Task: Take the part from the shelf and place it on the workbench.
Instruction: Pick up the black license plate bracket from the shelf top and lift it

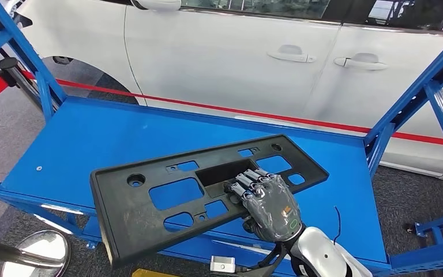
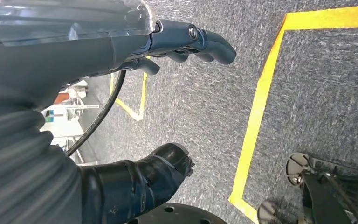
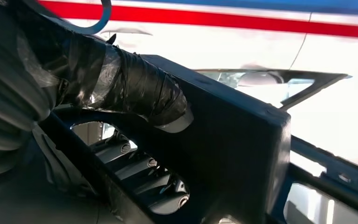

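Observation:
The part is a long black plastic panel (image 1: 167, 196) with several cut-outs, lying tilted over the blue shelf deck (image 1: 92, 138), its near left corner past the deck's front edge. My right hand (image 1: 268, 202) grips the panel's near edge, fingers on top by the central recess. Up close in the right wrist view, the taped thumb (image 3: 140, 91) presses one face of the black panel (image 3: 242, 144) while the fingers (image 3: 140, 168) curl on the other. My left hand (image 2: 135, 88) hangs over the grey floor, holding nothing, fingers apart from the thumb.
Blue shelf uprights (image 1: 432, 92) rise at right and at left (image 1: 20, 52). A white car (image 1: 236, 57) stands right behind the shelf. A barrier post's round metal base sits at lower left. Yellow tape lines (image 2: 256, 116) mark the carpet.

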`<action>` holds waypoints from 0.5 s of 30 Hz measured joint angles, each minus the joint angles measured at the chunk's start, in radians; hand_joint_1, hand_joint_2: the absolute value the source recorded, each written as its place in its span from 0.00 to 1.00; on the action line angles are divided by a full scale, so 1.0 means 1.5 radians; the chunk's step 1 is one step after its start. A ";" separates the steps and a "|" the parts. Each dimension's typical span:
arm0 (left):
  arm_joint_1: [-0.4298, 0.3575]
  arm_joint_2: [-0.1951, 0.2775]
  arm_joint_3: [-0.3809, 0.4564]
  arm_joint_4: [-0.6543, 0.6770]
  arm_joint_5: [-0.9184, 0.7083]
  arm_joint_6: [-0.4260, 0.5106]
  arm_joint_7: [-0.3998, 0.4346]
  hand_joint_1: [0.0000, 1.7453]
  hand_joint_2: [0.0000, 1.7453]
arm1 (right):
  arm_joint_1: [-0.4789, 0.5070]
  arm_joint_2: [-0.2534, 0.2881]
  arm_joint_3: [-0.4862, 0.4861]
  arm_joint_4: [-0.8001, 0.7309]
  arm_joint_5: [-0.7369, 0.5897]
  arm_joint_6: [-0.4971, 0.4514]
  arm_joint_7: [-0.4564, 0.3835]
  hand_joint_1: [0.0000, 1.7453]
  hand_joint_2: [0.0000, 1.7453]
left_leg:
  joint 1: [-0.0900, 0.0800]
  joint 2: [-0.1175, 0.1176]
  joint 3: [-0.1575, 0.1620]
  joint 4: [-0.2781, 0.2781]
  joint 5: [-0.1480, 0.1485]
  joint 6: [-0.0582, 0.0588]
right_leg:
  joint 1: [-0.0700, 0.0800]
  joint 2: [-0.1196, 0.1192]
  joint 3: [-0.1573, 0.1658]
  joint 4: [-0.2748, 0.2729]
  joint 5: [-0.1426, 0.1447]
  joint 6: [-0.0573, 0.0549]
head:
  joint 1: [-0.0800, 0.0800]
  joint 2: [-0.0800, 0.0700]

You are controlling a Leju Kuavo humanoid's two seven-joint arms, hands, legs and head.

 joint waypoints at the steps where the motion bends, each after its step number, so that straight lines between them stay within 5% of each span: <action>1: 0.000 0.000 0.000 0.000 0.000 0.000 0.000 0.00 1.00 | -0.002 0.000 0.001 0.000 -0.002 0.002 -0.001 1.00 1.00 | -0.001 0.000 -0.003 0.003 0.003 -0.003 | 0.002 0.000 0.018 -0.030 0.001 -0.004 | 0.000 0.000; 5: 0.000 -0.001 0.000 0.000 -0.001 0.000 0.000 0.00 1.00 | -0.009 0.000 0.004 0.000 -0.003 0.004 -0.003 1.00 1.00 | -0.002 -0.001 -0.010 0.006 0.010 -0.019 | 0.003 0.000 0.016 -0.052 0.011 -0.021 | 0.000 0.000; 7: 0.001 -0.001 0.000 0.000 -0.001 0.000 0.000 0.00 1.00 | -0.011 0.000 0.006 0.000 -0.003 0.004 -0.004 1.00 1.00 | -0.001 -0.003 -0.026 0.042 -0.030 -0.026 | -0.001 -0.003 0.004 -0.057 0.025 -0.033 | -0.001 0.000; 9: 0.000 -0.001 0.000 0.000 -0.001 -0.001 0.000 0.00 1.00 | -0.013 0.000 0.007 0.000 -0.003 0.005 -0.004 1.00 1.00 | 0.002 -0.003 -0.050 0.122 -0.092 -0.032 | 0.000 -0.004 -0.012 -0.056 0.037 -0.039 | -0.002 0.000; 11: 0.000 -0.001 0.000 0.000 -0.001 -0.001 0.000 0.00 1.00 | -0.016 0.000 0.010 0.000 -0.006 0.008 -0.009 1.00 1.00 | 0.003 -0.003 -0.059 0.186 -0.115 -0.036 | 0.001 -0.005 -0.029 -0.052 0.048 -0.039 | -0.002 0.000; 13: 0.000 -0.001 0.000 0.000 -0.001 -0.001 0.000 0.00 1.00 | -0.021 0.000 0.017 0.000 -0.010 0.015 -0.016 1.00 1.00 | 0.003 -0.003 -0.030 0.170 -0.087 -0.034 | 0.002 -0.005 -0.045 -0.046 0.058 -0.037 | -0.002 0.000; 15: -0.001 -0.001 0.000 0.000 -0.001 -0.001 0.000 0.00 1.00 | -0.031 0.000 0.027 0.000 -0.008 0.023 -0.023 1.00 1.00 | 0.001 -0.003 0.038 0.077 -0.061 -0.027 | 0.003 -0.005 -0.059 -0.040 0.067 -0.033 | -0.002 0.000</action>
